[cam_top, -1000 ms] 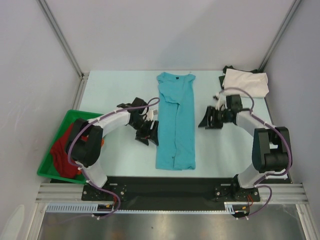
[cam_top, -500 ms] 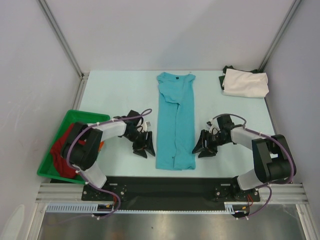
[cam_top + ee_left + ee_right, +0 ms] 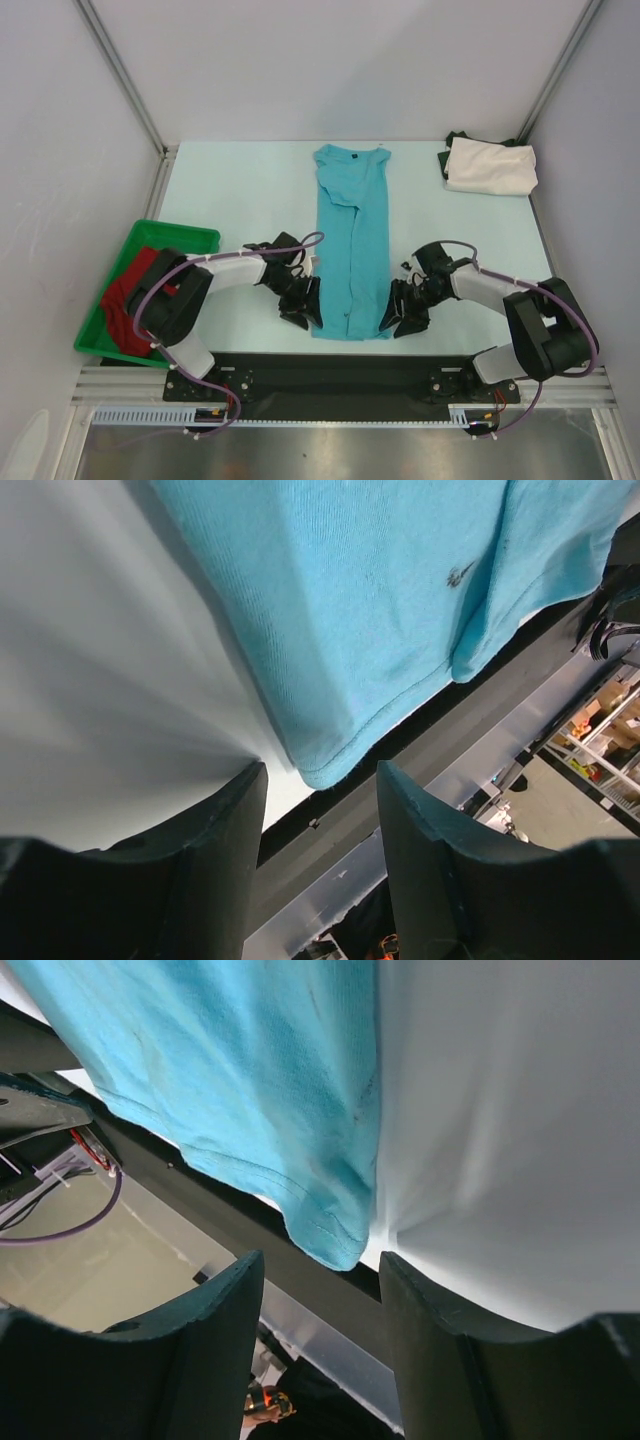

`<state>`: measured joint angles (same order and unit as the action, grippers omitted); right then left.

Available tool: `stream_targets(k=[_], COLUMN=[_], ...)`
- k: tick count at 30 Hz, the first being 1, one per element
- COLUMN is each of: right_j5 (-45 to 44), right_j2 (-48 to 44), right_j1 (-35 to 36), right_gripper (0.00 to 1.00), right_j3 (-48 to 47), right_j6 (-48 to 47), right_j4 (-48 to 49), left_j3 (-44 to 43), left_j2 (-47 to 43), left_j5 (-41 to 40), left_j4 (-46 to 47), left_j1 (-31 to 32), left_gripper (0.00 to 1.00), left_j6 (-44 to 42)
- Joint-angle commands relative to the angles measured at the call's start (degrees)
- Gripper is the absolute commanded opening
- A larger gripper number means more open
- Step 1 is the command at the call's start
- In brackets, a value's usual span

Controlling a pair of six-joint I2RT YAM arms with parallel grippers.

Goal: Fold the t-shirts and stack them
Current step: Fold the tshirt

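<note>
Turquoise t-shirt (image 3: 352, 245): folded into a long strip at mid-table, hem toward the near edge. Left gripper (image 3: 303, 300) and right gripper (image 3: 402, 312) set at the near hem corners, jaws apart on both, cloth not yet pinched. Likely risk: a shallow bite taking only the top layer, giving a skewed or unfolding strip on lifting.

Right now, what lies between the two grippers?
The near hem end of the turquoise t-shirt fills the stretch between left gripper and right gripper, shown in the top external view.
</note>
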<state>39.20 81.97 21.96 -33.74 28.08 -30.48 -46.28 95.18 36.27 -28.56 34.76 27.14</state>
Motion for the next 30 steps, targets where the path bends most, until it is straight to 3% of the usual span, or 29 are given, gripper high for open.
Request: stream_targets(k=[1, 9, 12, 15, 16, 19, 23, 30], right_j5=[-1.9, 0.6, 1.6, 2.2, 3.1, 3.8, 6.6, 8.6], right_j2=[-2.3, 2.0, 4.1, 4.8, 4.7, 2.8, -3.2, -8.1], right_j1=[0.2, 0.5, 0.7, 0.7, 0.4, -0.8, -3.1, -5.7], right_gripper=[0.56, 0.51, 0.38, 0.29, 0.18, 0.0, 0.0, 0.0], right_j3=[0.2, 1.6, 1.2, 0.8, 0.7, -0.3, -2.1, -8.9], right_j6=[0.8, 2.7, 2.9, 2.9, 3.0, 1.8, -1.2, -5.6], right_j4=[-0.9, 3.1, 4.0, 5.0, 5.8, 5.4, 1.5, -1.1], left_j3=[0.0, -2.3, -2.1, -2.5, -2.6, -2.5, -4.6, -17.1], left_j2=[1.0, 3.7, 3.8, 3.7, 3.2, 1.6, -2.9, -2.6], left_j5=[-0.9, 0.5, 0.8, 0.5, -0.1, -0.7, -2.2, -3.1], left_j4=[1.8, 1.7, 2.3, 1.8, 1.5, 0.6, -2.5, -9.0], left_j1=[0.3, 2.6, 3.0, 2.9, 2.9, 2.2, -2.8, -10.3], left_gripper=[0.53, 0.43, 0.2, 0.04, 0.0, 0.0, 0.0, 0.0], left_j6=[0.4, -1.3, -0.9, -1.6, -1.7, -2.3, -5.2, -13.3])
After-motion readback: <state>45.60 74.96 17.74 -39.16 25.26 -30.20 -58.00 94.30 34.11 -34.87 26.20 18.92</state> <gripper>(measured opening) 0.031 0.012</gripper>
